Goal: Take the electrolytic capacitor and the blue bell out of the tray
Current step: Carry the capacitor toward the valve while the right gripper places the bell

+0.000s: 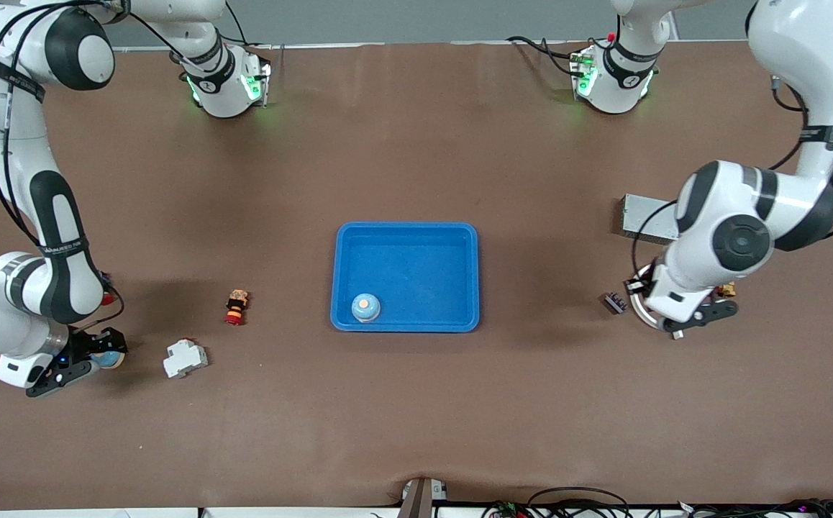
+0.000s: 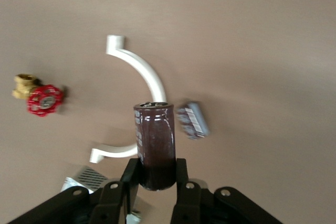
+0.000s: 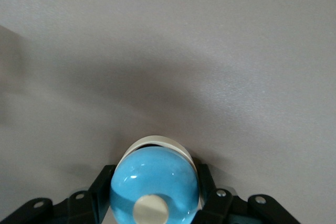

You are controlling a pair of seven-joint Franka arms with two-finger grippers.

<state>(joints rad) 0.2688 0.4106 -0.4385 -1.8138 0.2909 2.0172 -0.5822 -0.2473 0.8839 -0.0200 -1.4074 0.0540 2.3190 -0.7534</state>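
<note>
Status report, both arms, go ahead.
Left gripper shut on capacitor, above white pipe clip. Right gripper shut on blue bell. Blue tray already holds another bell.

Capacitor [image 2: 155,145] clamped in left pincer [image 2: 156,179], over curved pipe [image 2: 137,72]. Bell [image 3: 155,184] clamped in right pincer [image 3: 155,195], over bare counter [image 3: 210,51].

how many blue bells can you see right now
2. One bell sits in the blue tray, at its corner nearest the front camera toward the right arm's end. The other bell is held in the right gripper. More may be hidden under the arms.
</note>
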